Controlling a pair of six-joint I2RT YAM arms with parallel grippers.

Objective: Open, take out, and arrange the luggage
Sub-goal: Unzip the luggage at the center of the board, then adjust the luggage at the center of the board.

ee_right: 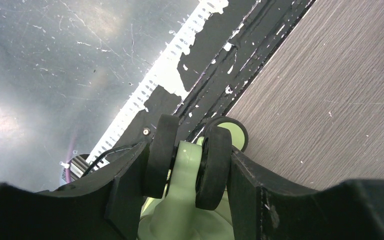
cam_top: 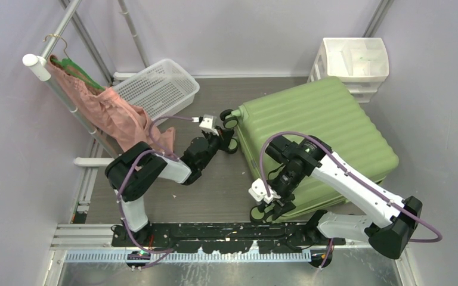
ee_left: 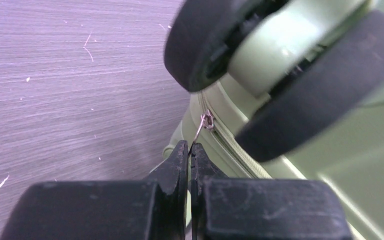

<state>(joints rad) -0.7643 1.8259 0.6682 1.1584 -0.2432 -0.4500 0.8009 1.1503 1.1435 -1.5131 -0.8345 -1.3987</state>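
Grey wood-grain table [cam_top: 214, 190] fills my screens, with pale purple walls around it. I've got the luggage [cam_top: 322, 131] lying flat on the right half, closed, ribbed green shell up, wheels facing left toward the arms.

My left gripper [ee_left: 189, 150] is at the far-left corner, just beside the far wheel [ee_left: 200, 45]. Its jaws are squeezed together with the thin metal zipper pull [ee_left: 206, 121] nipped at the tips, and the zip line runs along the shell's edge from there.

My right gripper [ee_right: 187, 155] sits at the near-left corner. Its fingers [ee_right: 130, 175] flank the double caster wheel [ee_right: 214, 165] and press on both black tyres, so it's clamped on.

Just behind the luggage stands a white drawer unit [cam_top: 355, 59]. A white mesh basket [cam_top: 158, 89] sits at the far left, with a pink garment [cam_top: 110, 113] draped from the rack [cam_top: 39, 62] beside it.
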